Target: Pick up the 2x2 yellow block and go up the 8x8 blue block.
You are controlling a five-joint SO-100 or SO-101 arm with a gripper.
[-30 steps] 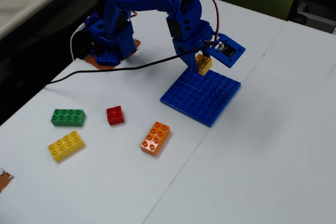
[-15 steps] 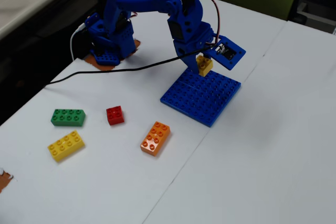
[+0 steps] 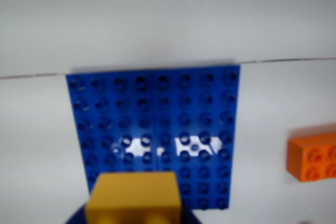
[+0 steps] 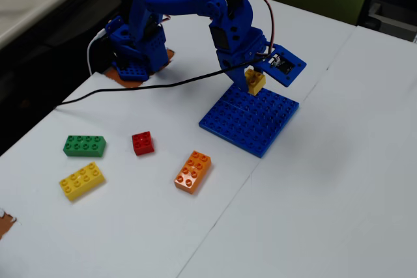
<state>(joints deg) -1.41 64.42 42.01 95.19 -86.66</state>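
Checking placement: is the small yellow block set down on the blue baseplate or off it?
Off it: the hand holds the yellow block above the baseplate's far edge.

Fixed view: baseplate (image 4: 251, 118) lies right of centre on the surface (image 4: 326, 180), arm base (image 4: 133, 53) behind it to the left. Gripper (image 4: 255, 77) holds the small brick (image 4: 255, 83) above the baseplate's far edge. Long brick (image 4: 193, 170) sits in front-left of the baseplate; further left a square brick (image 4: 143, 142), then two long bricks, one (image 4: 84, 145) behind the other (image 4: 82, 180). Wrist view: small brick (image 3: 134, 199) at the baseplate's (image 3: 157, 124) near edge, long brick (image 3: 314, 156) apart at right.
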